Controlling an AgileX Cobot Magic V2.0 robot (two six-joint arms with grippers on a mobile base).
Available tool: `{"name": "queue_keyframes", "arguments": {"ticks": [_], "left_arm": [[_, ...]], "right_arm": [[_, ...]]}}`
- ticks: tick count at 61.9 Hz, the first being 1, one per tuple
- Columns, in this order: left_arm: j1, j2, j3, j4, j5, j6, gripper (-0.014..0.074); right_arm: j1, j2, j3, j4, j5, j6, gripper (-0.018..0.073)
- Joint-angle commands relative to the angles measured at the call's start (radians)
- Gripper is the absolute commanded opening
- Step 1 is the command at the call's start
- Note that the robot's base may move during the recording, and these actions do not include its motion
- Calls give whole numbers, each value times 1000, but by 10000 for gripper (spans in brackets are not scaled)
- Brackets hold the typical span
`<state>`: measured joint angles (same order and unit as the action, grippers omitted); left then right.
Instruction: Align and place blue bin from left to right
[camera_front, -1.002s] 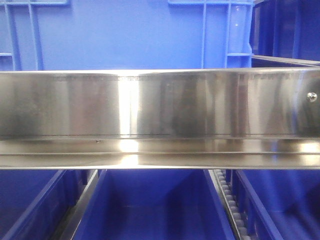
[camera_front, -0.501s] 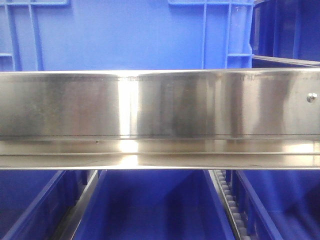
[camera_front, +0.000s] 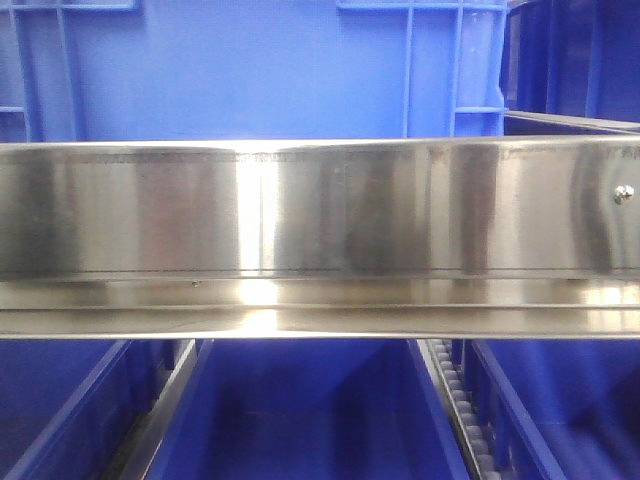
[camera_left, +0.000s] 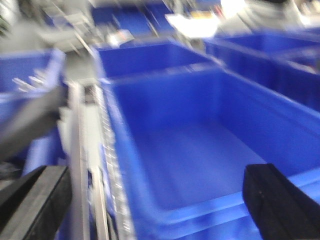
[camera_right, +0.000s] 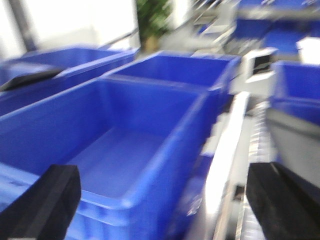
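Left wrist view, blurred: the left gripper (camera_left: 157, 200) hangs spread wide with nothing between its black fingers (camera_left: 35, 200), above a royal-blue bin (camera_left: 190, 150) with a thick rolled rim, beside a roller track (camera_left: 107, 165).

On the front camera, the blue bin (camera_front: 250, 70) stands on the upper shelf behind the brushed steel rail (camera_front: 320, 220). It runs from the shelf's left edge almost to the right end, just beside a darker crate (camera_front: 575, 60). Its wall is flat matte plastic with raised ribs near the corners.

The right gripper (camera_right: 165, 200) also gapes, holding nothing, over another glossy rimmed bin (camera_right: 115, 145).

I'd say both arms should take the ribbed ends evenly and keep the wall square to the rail; smooth plastic may slip.
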<state>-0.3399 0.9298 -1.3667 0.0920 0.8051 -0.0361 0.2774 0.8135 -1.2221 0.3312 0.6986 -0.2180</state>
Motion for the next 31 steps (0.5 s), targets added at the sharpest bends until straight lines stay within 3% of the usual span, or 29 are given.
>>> {"name": "queue_keyframes", "arguments": {"ticks": [1, 9, 17, 22, 31], "left_arm": [[-24, 108, -118, -2, 93, -2, 599], [-24, 288, -318, 60, 244, -97, 599], [-24, 444, -493, 132, 416, -148, 599], [-13, 520, -568, 141, 416, -158, 599], [16, 609, -614, 126, 416, -185, 599]], "right_arm": [[26, 117, -121, 2, 63, -12, 559], [26, 281, -315, -18, 203, 27, 559], [26, 432, -508, -171, 355, 197, 559], [26, 505, -590, -248, 421, 264, 559], [26, 637, -703, -258, 489, 300, 559]]}}
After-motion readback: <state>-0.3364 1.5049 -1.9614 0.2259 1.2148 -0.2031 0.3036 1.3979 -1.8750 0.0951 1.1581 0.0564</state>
